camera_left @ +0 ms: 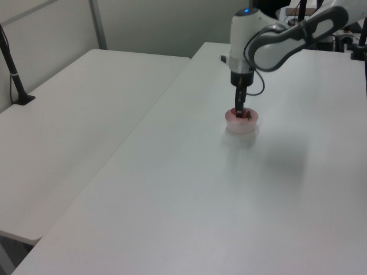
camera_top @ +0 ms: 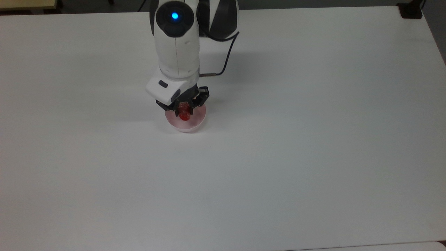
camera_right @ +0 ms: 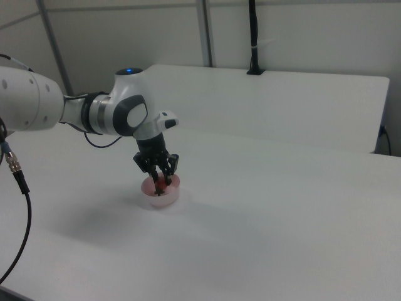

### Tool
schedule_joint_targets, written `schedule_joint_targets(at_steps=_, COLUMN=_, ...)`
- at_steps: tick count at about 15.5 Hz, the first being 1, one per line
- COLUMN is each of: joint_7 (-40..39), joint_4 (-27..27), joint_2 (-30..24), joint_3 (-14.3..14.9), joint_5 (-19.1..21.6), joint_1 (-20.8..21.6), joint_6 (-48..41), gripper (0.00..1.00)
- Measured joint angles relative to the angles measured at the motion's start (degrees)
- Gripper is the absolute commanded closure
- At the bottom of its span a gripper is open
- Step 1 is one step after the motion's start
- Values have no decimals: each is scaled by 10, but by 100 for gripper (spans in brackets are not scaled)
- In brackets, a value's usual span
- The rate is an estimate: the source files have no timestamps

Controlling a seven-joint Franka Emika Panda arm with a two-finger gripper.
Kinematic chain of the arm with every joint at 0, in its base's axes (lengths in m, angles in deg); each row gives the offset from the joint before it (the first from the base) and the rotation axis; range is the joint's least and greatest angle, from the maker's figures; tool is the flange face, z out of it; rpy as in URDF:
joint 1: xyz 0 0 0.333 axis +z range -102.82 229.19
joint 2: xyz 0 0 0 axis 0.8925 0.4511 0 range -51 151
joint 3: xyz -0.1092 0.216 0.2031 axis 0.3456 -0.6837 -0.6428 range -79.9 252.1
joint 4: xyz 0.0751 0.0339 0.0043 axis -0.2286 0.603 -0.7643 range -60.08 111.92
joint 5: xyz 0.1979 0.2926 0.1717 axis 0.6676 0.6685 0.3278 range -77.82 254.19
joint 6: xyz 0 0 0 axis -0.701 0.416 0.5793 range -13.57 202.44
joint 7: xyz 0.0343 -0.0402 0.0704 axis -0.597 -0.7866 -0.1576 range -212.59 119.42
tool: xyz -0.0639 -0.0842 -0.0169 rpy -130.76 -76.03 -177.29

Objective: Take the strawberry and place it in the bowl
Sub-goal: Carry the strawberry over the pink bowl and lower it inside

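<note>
The hand (camera_top: 184, 111) hangs right over the bowl (camera_top: 190, 126), its black fingers clamped on the strawberry (camera_top: 184, 115), red tip pointing sideways over the pink hollow just below. In the right view the fingers dip past the rim, so a release here should drop the fruit inside, not onto the white desk (camera_top: 313, 139) around it.

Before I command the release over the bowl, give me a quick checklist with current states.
1. Strawberry held between the fingers: ok.
2. Gripper over the bowl, not beside it: ok in the top view, left view and right view.
3. Strawberry inside the rim line: ok.
4. Strawberry touching the bowl floor: cannot tell.
5. Bowl upright on the table: ok.
6. Cable away from the bowl: ok.
</note>
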Motion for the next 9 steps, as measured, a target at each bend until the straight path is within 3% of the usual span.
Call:
schedule_joint_targets(at_steps=6, joint_7=73, joint_4=-16, joint_2=10, joint_3=0, joint_5=0, joint_1=1, joint_6=19, gripper=0)
schedule_joint_targets(at_steps=9, joint_7=91, joint_4=-37, joint_2=-22, joint_3=0, joint_5=0, joint_1=3, joint_6=-50, gripper=0)
